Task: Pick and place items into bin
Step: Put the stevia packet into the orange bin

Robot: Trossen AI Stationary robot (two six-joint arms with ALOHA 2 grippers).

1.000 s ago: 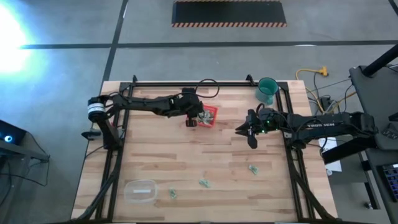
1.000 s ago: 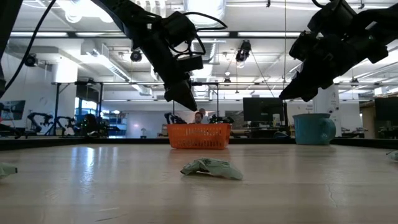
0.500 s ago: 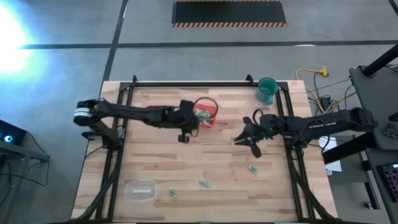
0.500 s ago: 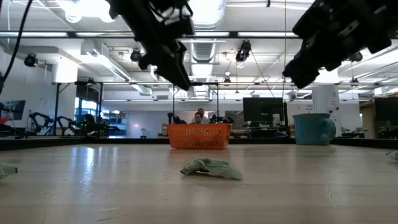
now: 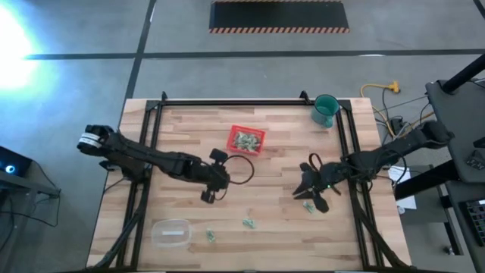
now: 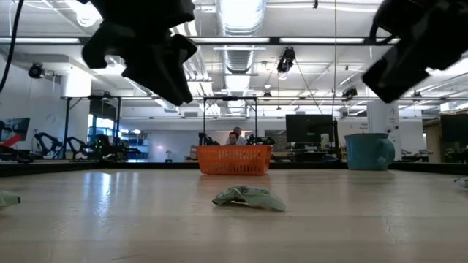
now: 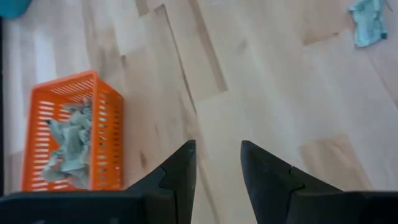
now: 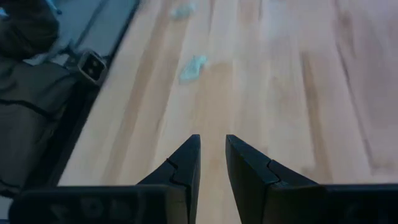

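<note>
The bin (image 5: 246, 140) is a small red tray on the far middle of the table, with several pale-green items (image 7: 69, 138) lying in it. Loose items lie near the front: one (image 5: 309, 206) at the right, one (image 5: 248, 223) in the middle, one (image 5: 210, 236) further left. My left gripper (image 5: 206, 196) hovers over the table's middle, near and left of the bin, open with nothing between its fingers (image 7: 217, 163). My right gripper (image 5: 309, 196) hovers well above the table near the right-hand item, its fingers slightly apart (image 8: 212, 152) and holding nothing.
A teal cup (image 5: 326, 110) stands at the far right corner. A clear plastic container (image 5: 171, 231) sits near the front left. Black frame rails (image 5: 144, 182) run along the table's left, right and far sides. Bare wood lies between the two grippers.
My left gripper has swung from over the bin toward the table's near edge and somewhat left, ending over the table's middle. My right gripper has moved toward the near edge, nearing the right-hand item. The bin and the loose items have stayed put.
</note>
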